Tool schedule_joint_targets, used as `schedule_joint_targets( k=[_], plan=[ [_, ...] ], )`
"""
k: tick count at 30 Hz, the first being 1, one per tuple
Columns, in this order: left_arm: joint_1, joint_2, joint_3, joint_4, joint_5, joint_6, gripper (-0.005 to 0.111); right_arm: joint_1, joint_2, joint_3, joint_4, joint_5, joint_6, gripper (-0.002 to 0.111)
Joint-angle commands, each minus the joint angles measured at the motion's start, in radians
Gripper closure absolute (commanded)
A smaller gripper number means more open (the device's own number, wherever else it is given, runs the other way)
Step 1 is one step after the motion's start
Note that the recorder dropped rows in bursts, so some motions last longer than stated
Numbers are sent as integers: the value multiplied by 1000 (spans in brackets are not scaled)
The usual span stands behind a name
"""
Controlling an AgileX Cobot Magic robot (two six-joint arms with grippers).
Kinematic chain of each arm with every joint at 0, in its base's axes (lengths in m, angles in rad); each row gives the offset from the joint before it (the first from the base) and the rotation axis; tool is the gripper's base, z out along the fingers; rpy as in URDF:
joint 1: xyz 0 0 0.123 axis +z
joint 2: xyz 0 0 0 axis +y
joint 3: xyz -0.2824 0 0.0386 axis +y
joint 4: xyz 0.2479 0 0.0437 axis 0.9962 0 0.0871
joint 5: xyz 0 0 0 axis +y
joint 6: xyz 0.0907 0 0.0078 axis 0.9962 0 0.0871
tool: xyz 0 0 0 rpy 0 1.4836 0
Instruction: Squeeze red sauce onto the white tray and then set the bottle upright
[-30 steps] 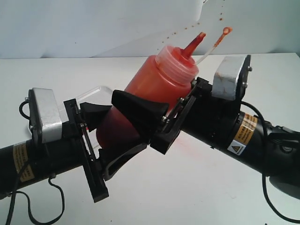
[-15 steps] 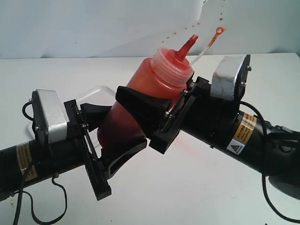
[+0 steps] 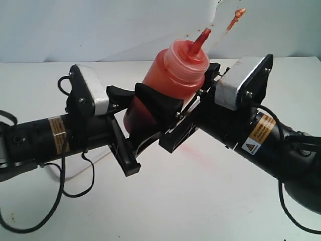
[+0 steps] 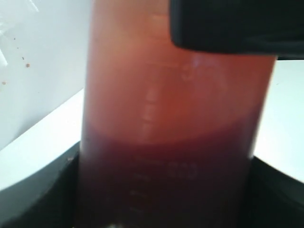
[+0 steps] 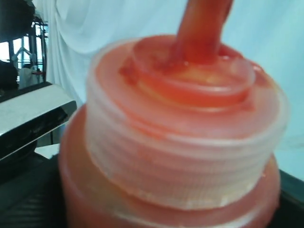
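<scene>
l gripper (image 3: 131,128) fingers clamped round the dark-red lower part of the bottle (image 3: 170,70). r gripper (image 3: 183,93) fingers grip it just below the cap. bottle's held above the table (image 3: 175,206), tilted, nozzle up.

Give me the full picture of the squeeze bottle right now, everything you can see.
The bottle is a translucent plastic cylinder tinted orange-red, with darker sauce filling its lower part and raised measuring marks on the wall. Its ribbed screw cap is smeared red. The pointed nozzle is uncapped, its tip standing off on a thin tether. It is held in the air, tilted, nozzle up. The left gripper clamps the lower body, the right gripper the upper.
</scene>
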Motion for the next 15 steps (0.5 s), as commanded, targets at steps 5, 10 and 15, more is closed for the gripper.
schedule_joint_targets(
  k=[5, 10, 15],
  plan=[
    [7, 204, -151, -88, -10, -182, 58, -8, 0, 4, 89, 66, -106, 108],
    [7, 299, -204, -88, -15, -204, 40, -10, 17, -63, 243, 271, -192, 108],
    [7, 333, -219, -88, -40, -204, 32, -10, 103, -158, 243, 286, -209, 108]
  ],
)
